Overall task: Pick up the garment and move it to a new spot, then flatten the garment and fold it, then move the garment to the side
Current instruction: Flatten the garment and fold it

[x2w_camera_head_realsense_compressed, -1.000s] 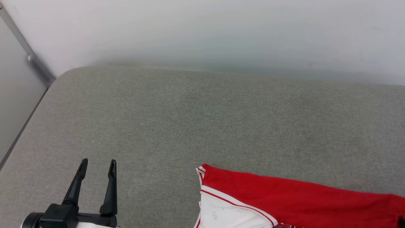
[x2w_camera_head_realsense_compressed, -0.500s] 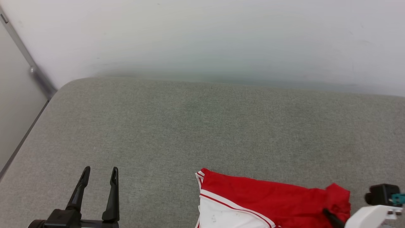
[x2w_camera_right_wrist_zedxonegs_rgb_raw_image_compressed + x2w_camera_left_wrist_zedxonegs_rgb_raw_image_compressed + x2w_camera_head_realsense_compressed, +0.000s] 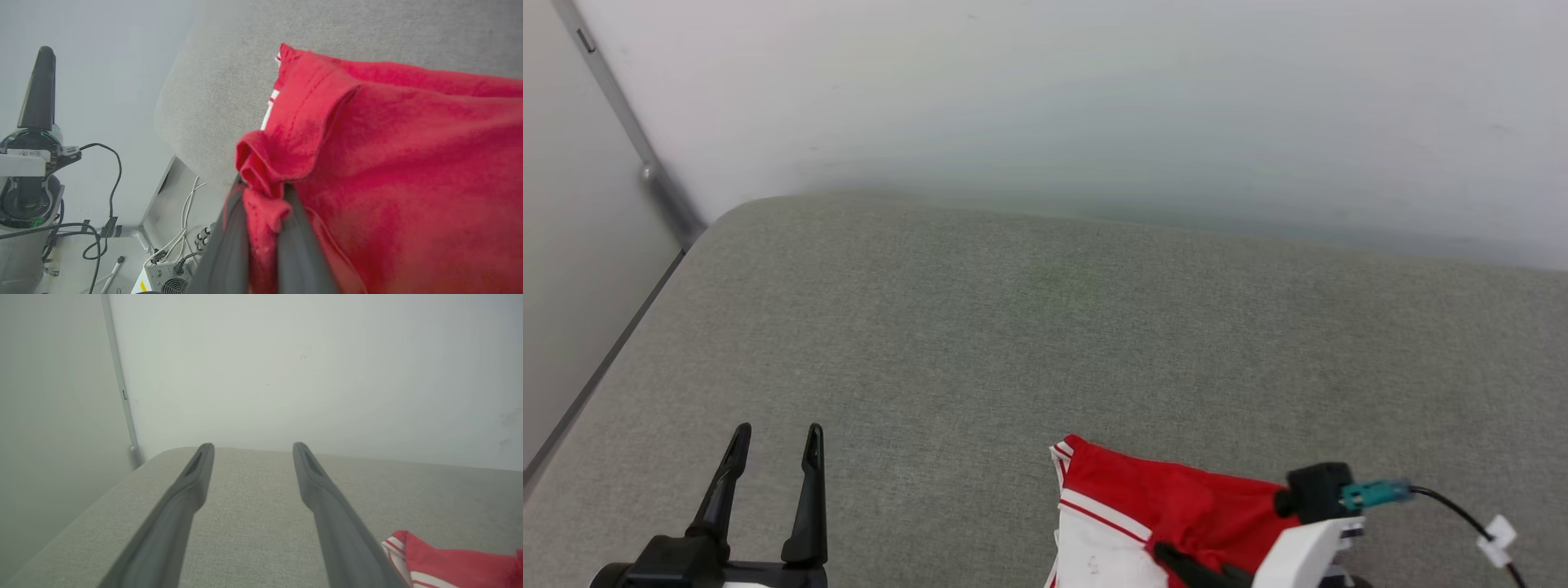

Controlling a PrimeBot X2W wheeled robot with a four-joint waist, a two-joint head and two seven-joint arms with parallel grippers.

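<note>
Two grippers are working at the near edge. I am holding the right gripper (image 3: 263,188) pressed together on a bunched red edge of the garment (image 3: 388,163). The hemmed cloth is puckering into a small knot between the dark fingers (image 3: 229,245). I am holding the left gripper (image 3: 778,433) at the near left, jaws spread wide and empty, well apart from the cloth.

The garment is lying at the near right of the padded surface (image 3: 1013,327). A white sleeve panel and striped red-and-white trim are showing at its left corner.

Status, as I am judging it: the grasp is made and the fold is in hand. Finishing the fold and setting aside are remaining.

Materials: the jersey is reading as soft, limp knit, draping in loose folds. The surface is showing a coarse grey weave, with a rounded far left corner. Beyond it, the smooth pale wall (image 3: 1094,98) is closing the scene, with a thin metal strip (image 3: 645,155) running down at the far left.
</note>
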